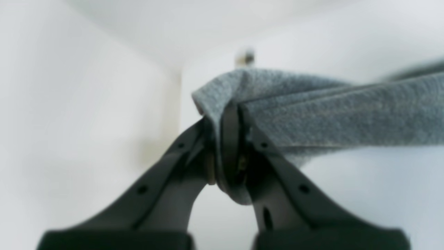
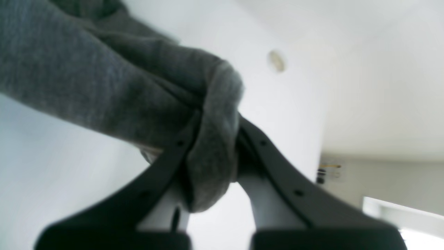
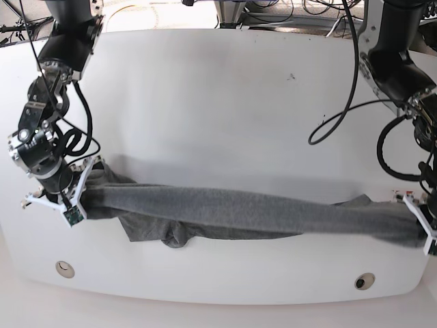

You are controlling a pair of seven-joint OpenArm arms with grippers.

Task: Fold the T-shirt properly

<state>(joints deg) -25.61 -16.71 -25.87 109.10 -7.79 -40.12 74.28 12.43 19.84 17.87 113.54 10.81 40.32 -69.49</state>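
Observation:
The dark heather-grey T-shirt (image 3: 239,212) is bunched into a long band stretched across the near part of the white table (image 3: 218,102), with a fold sagging onto the surface at the lower left. In the base view my right gripper (image 3: 91,186) is at the band's left end and my left gripper (image 3: 416,229) at its right end. The left wrist view has the left gripper (image 1: 225,114) shut on a pinch of T-shirt (image 1: 329,118) that runs off to the right. Seen from the right wrist, the right gripper (image 2: 215,119) is shut on a wad of T-shirt (image 2: 86,83).
Two round holes (image 3: 65,268) (image 3: 364,281) sit near the table's front edge. A black cable (image 3: 334,116) loops over the table's right side by the left arm. More cables lie beyond the far edge.

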